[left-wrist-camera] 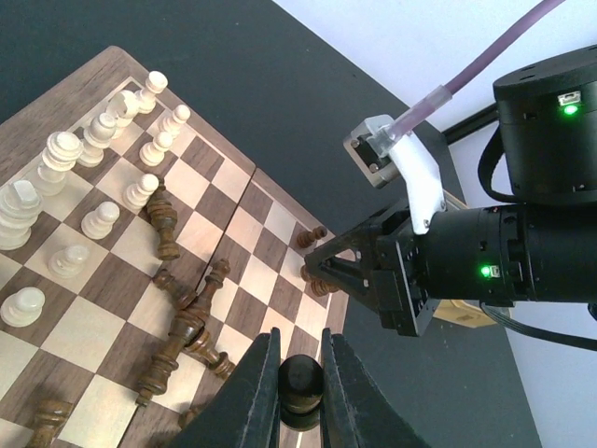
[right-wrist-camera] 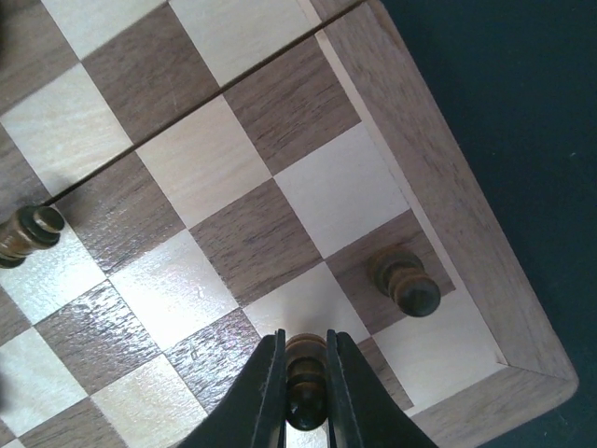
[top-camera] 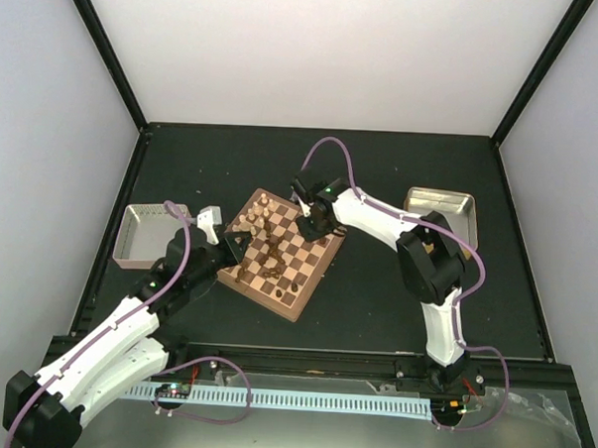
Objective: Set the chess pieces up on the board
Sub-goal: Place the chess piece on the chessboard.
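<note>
The right jaws are pinched narrow on a dark chessman (right-wrist-camera: pixel 306 381), held upright along the fingers over the edge row of the board (right-wrist-camera: pixel 438 177). Another dark man (right-wrist-camera: pixel 408 286) stands just beside it toward the corner, and its own foot is on a dark square by the board's border. The left jaws likewise clamp a dark piece (left-wrist-camera: pixel 300 381), base cut off, near the toppled dark pieces (left-wrist-camera: pixel 187 327) and standing cream pieces (left-wrist-camera: pixel 103 131)
</note>
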You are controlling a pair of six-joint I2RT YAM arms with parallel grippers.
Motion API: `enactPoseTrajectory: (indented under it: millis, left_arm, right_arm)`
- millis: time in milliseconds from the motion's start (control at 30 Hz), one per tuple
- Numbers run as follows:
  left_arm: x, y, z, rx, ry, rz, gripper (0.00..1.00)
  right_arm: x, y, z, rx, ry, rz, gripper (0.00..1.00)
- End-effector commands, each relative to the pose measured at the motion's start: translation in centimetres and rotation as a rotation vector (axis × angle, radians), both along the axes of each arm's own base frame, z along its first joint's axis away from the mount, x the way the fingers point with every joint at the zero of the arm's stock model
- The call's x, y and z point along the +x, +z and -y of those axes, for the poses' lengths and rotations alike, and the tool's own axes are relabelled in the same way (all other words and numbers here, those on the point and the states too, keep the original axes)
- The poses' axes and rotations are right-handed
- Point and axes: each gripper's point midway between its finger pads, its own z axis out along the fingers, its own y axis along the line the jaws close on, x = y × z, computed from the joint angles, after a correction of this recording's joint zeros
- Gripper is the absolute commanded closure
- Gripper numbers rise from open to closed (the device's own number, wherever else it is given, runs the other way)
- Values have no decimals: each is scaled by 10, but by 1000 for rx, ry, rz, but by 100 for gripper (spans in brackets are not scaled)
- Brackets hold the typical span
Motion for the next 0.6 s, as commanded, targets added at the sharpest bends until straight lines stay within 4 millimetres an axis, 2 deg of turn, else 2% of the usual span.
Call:
enactPoseTrajectory:
  millis: [0, 267, 567]
  left_arm:
    - [3, 17, 2, -6, -9, 38, 91]
    - [3, 17, 2, -7, -12, 36, 91]
    - [3, 16, 3, -7, -17, 30, 91]
  right_arm:
    - [2, 0, -6, 1, 35, -3, 87]
    - [5, 3, -8, 7, 39, 12, 81]
    - [8, 4, -8, 9, 38, 31, 87]
